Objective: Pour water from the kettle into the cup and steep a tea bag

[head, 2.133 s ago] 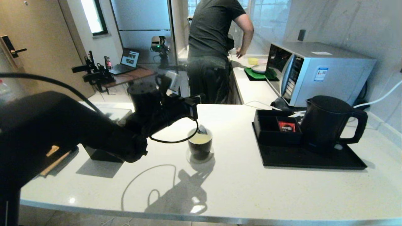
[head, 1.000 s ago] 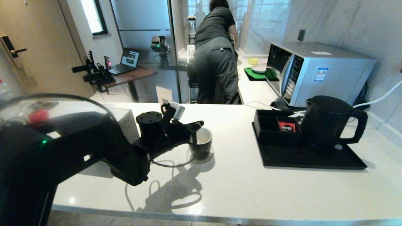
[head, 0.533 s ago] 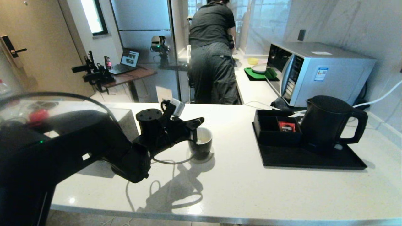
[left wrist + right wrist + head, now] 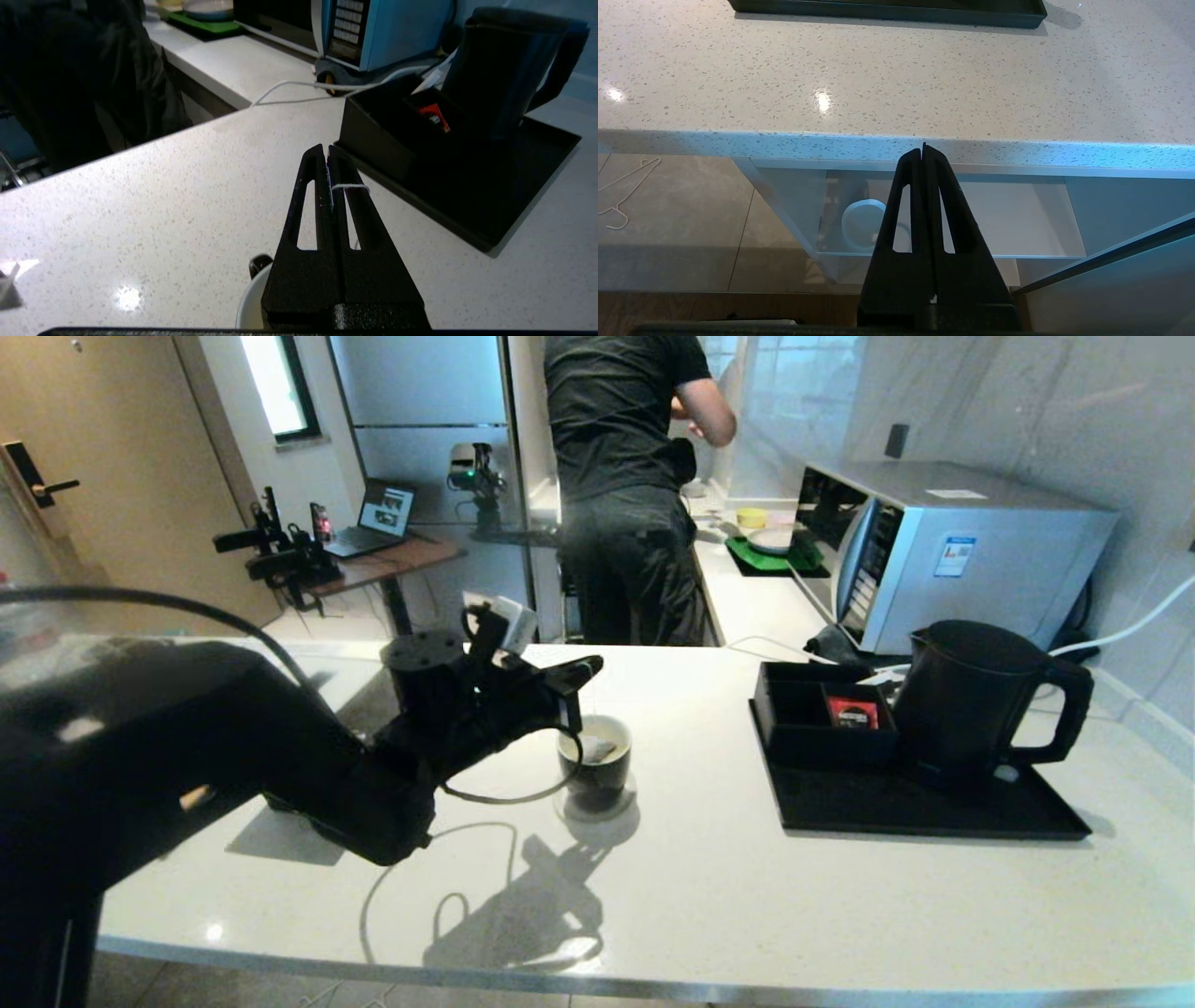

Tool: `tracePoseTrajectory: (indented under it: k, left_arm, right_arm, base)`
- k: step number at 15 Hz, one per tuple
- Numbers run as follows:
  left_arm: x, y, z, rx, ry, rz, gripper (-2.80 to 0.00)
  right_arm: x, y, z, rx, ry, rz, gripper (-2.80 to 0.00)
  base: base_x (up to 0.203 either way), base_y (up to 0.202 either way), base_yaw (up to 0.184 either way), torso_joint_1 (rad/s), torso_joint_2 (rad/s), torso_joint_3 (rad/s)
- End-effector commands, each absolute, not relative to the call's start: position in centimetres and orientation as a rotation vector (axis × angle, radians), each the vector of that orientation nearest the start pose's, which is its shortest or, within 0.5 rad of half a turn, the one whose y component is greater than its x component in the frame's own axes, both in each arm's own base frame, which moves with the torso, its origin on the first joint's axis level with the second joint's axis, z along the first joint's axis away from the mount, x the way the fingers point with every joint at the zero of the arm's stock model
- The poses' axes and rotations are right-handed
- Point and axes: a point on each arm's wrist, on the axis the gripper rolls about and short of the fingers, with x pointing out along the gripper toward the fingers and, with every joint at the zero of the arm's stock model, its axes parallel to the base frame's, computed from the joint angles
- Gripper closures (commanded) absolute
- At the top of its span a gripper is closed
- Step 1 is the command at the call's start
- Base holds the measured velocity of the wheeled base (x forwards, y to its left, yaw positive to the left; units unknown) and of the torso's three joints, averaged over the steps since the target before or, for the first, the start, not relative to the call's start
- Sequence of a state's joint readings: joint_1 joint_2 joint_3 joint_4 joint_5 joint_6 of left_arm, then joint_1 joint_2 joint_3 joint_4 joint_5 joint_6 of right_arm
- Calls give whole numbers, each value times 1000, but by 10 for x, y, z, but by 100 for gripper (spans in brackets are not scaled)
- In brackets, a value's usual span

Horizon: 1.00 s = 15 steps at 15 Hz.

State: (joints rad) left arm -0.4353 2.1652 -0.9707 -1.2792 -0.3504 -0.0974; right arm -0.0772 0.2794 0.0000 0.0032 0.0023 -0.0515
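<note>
The black cup (image 4: 596, 777) with its white inside stands on a round pale coaster (image 4: 624, 800) mid-counter. My left gripper (image 4: 581, 674) hovers just above its left rim, shut on the thin white string (image 4: 351, 186), which loops over one finger. The pale tea bag (image 4: 596, 748) hangs from the string in the cup's mouth, at the surface of the yellowish water (image 4: 616, 753). In the left wrist view only a sliver of the cup's rim (image 4: 248, 298) shows beneath the shut gripper (image 4: 325, 150). The black kettle (image 4: 971, 705) stands upright on the tray. My right gripper (image 4: 923, 148) is shut and empty, parked above the counter's front edge.
A black tray (image 4: 924, 812) at the right carries the kettle and a compartment box holding a red packet (image 4: 851, 712). Behind it is a microwave (image 4: 943, 551). A person (image 4: 621, 485) stands beyond the counter. A black box (image 4: 289, 800) sits under my left arm.
My left gripper dipped low beside the cup, then rose again. The tea bag went down into the water and now shows at the surface.
</note>
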Motion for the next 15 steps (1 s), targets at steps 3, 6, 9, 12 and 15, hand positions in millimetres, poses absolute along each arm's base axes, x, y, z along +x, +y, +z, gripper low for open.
tracePoseTrajectory:
  k: [3,6,9,12,15]
  left_arm:
    - [354,-174,164,-99,-147,-796,0]
    - [352,-173,180,-102,-174,-797,0]
    - [351,-173,179,-101,-171,-795,0]
    - [352,-173,173,-100,-155,-795,0]
    - [355,-174,155,-98,-108,-792,0]
  right_arm:
    - [-1,0,79,-40,285,-66,0]
    - [-1,0,78,-40,286,-66,0]
    - [-1,0,79,-40,285,-67,0]
    - [-1,0,79,-40,285,-66,0]
    - [-1,0,78,-40,287,-67,0]
  base:
    - [0,0,0,0,0,0]
    - [0,0,0,0,0,0]
    - [0,0,0,0,0,0]
    - [0,0,0,0,0,0]
    - [0,0,0,0,0,0]
